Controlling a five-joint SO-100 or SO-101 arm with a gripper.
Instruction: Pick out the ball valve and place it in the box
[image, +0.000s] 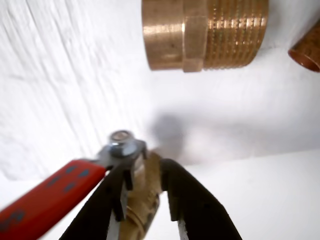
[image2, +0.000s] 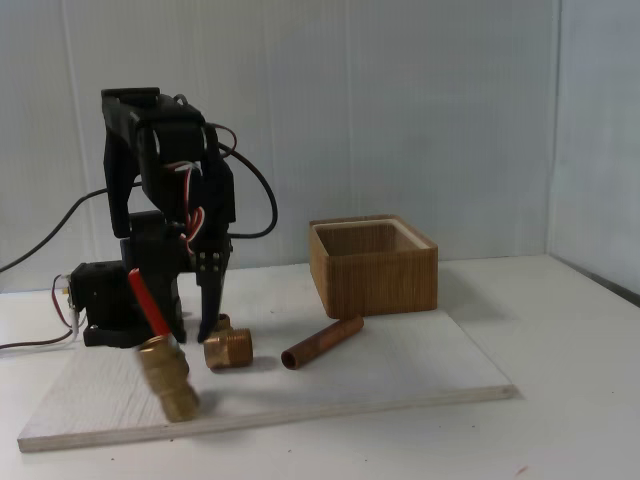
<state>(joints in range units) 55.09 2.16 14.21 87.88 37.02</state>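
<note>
Presently my gripper (image: 145, 169) is closed on the ball valve (image: 142, 200); in the wrist view my two black fingers (image: 187, 200) are nearly shut in front of its brass body, the silvery nut sits just above them, and the red lever runs off toward 8 o'clock. In the fixed view the valve (image2: 168, 375) is blurred and lies at about 7 o'clock from my gripper (image2: 210, 330), low over the front part of the white board (image2: 400, 375); I cannot tell from that view whether it is clear of the board or touching it.

Other items noted: a threaded brass fitting (image: 205, 32) at 12 o'clock in the wrist view, and at the foot of my fingers in the fixed view (image2: 228, 348); a copper pipe piece (image2: 322, 342) lies between that fitting and the box, both untouched.

The box (image2: 372, 265) stands at roughly 3 o'clock from my gripper in the fixed view, well apart; nothing can be seen inside it from this angle.

Assessment: the right part is selected and the grasp appears made; the lift, the carry toward 3 o'clock over the fitting and pipe, and the release into the box are not yet done; I judge the task under halfway.
</note>
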